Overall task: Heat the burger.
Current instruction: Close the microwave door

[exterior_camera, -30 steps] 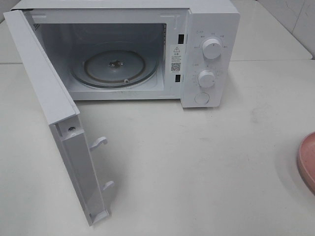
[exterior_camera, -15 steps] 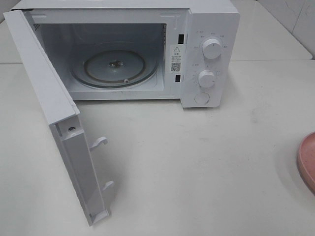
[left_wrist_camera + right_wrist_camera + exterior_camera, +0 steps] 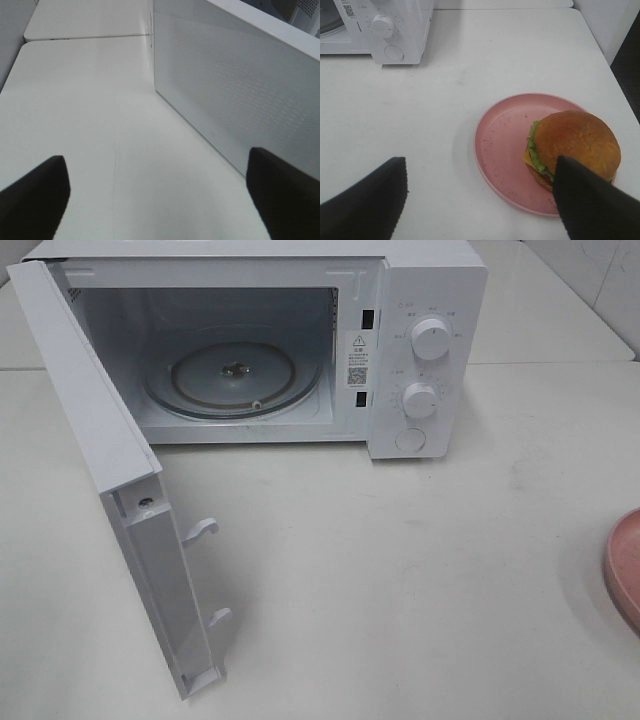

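Just one burger [image 3: 575, 145], one plate [image 3: 502, 150].

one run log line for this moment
microwave: door open, turntable bare | burger: on pink plate | left pincer: open | right pincer: open above plate

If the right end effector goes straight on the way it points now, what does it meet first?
Probably the pink plate, near its bare side, with the burger just beside that line. The right end effector is open; depth is hard to judge.
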